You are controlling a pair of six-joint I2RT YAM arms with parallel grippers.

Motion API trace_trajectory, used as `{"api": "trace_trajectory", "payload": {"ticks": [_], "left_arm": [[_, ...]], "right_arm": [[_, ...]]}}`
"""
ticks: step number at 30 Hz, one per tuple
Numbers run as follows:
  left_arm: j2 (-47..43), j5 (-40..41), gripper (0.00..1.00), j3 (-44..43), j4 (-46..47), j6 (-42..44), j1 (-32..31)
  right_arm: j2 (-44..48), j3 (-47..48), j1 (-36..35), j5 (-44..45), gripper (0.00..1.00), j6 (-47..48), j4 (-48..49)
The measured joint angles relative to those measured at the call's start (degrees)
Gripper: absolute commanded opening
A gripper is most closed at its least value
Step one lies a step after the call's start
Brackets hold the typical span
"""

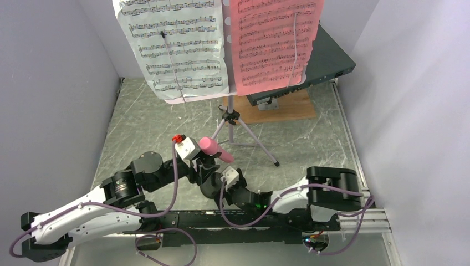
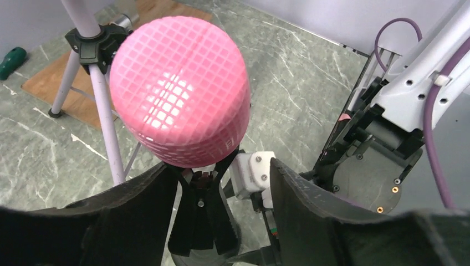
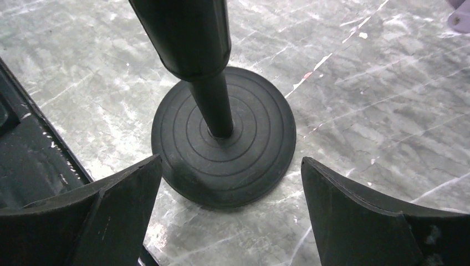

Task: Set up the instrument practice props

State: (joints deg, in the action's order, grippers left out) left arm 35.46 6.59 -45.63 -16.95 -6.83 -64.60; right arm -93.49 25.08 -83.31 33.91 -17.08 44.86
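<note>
The pink microphone (image 2: pixel 180 91) sits in the forked clip (image 2: pixel 202 208) of the small black mic stand, head tilted up; it also shows in the top view (image 1: pixel 213 148). My left gripper (image 2: pixel 221 221) is open, one finger on each side of the clip, not pressing it. My right gripper (image 3: pixel 230 221) is open, low over the table, just short of the stand's round base (image 3: pixel 224 147) and post (image 3: pixel 208 66). Behind, the lavender tripod (image 1: pixel 244 130) carries the lavender desk (image 1: pixel 191 100) with a white sheet (image 1: pixel 177 44) and a pink sheet (image 1: pixel 274 39).
A dark flat box (image 1: pixel 330 61) is held up on a metal post above a wooden board (image 1: pixel 288 108) at the back right. A green-handled screwdriver (image 2: pixel 11 61) lies by the board. A tripod leg (image 2: pixel 102 105) stands close behind the microphone. White walls close in both sides.
</note>
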Motion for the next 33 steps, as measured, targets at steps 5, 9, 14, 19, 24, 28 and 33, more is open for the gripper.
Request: {"api": "trace_trajectory", "payload": {"ticks": [5,9,14,19,24,28,33], "left_arm": [[-2.40,2.08,0.84,-0.11,-1.33,-1.22,-0.02],[-5.84,3.34,0.95,-0.83,-3.34,-2.10,-0.11],[-9.49,4.61,0.99,-3.26,-7.52,-3.41,-0.11],[-11.56,5.99,1.00,-8.04,-14.01,-4.50,-0.13],[-15.06,8.31,1.00,-14.23,-18.71,-5.44,-0.15],[-16.83,10.82,1.00,-18.58,-20.83,-6.14,-0.15],[-17.88,13.00,1.00,-22.84,-24.46,-6.10,-0.15]], "right_arm": [[7.02,0.00,-0.02,-0.39,0.99,0.13,-6.43],[13.42,0.00,-0.02,-0.59,0.99,0.00,-10.91],[22.32,0.00,-0.02,0.17,0.99,-1.44,-18.73],[37.05,0.09,-0.02,3.58,0.99,-4.07,-30.62],[49.70,5.97,0.00,11.34,1.00,-6.69,-46.62],[53.86,15.13,0.02,18.62,1.00,-6.91,-56.24],[53.31,26.99,0.02,27.32,1.00,-1.16,-60.48]]}}
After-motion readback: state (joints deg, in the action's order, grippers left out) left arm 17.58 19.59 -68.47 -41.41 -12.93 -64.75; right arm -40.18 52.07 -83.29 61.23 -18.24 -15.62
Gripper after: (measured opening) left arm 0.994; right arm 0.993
